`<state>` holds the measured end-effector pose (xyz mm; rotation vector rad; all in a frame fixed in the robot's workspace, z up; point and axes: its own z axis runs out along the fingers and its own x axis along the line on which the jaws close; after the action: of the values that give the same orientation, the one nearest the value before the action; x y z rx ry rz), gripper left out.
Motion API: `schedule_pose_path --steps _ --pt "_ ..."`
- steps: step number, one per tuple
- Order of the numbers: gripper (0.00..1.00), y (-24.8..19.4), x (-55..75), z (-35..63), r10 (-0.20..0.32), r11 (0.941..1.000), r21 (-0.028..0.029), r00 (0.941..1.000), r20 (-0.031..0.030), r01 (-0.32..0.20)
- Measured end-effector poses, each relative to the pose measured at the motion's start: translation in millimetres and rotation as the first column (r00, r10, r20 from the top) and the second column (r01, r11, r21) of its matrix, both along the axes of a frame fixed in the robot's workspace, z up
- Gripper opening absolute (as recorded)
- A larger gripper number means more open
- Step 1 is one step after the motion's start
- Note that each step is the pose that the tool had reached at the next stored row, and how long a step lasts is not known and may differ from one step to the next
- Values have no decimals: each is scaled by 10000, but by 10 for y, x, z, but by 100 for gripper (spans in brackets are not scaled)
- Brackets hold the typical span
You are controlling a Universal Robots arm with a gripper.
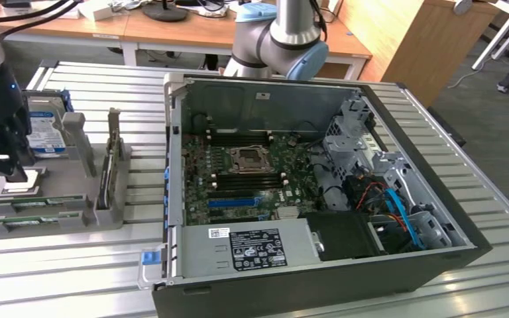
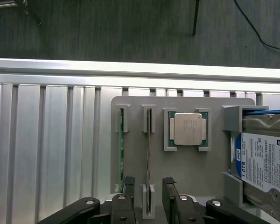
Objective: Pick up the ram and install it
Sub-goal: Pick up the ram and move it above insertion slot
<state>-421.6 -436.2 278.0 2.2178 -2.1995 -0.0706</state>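
The gripper [image 2: 148,182] hangs over the grey holder [image 2: 130,105]. Its black fingers [image 2: 128,184] are spread wide, one on each side of the ram [image 2: 148,149] and just clear of it. The ram stands on edge in the holder's second slot. On one side of it a second stick [image 2: 121,144] fills the outer slot. On the other side the CPU [image 2: 189,129] lies flat in its green-edged pocket. At the holder's end beyond the CPU sits a drive [image 2: 263,163]. Its blue-and-white label reads "1.0TB", and the rest of the print is too fine to read. In the exterior view the open case [image 1: 325,291] lies just beside the holder on the slatted table [image 1: 60,278]. Two stickers [image 1: 254,248] on its power supply [image 1: 193,255] cannot be read.
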Motion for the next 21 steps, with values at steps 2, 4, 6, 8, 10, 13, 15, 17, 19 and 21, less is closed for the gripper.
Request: schedule_pose_path --steps 2,4,6,8,10,13,15,17,19,21 --pt "37 -34 -7 0 -1 10000 0 10000 0 1" --pt "37 -72 -14 0 0 10000 0 10000 0 0" --pt "37 -107 -21 0 0 10000 -1 10000 -1 0" --pt "37 -138 -25 0 0 10000 0 10000 0 0" --pt "37 -166 -29 -1 0 10000 0 10000 0 0" --pt "37 -186 -31 -1 -1 10000 0 10000 0 1" --pt "37 -188 -30 -2 -1 10000 0 10000 1 1" --pt "37 -188 -30 -2 0 10000 0 10000 0 0" --pt "37 -189 -30 -2 0 10000 0 10000 0 0" --pt "37 -189 -31 -8 0 10000 1 10000 1 0"
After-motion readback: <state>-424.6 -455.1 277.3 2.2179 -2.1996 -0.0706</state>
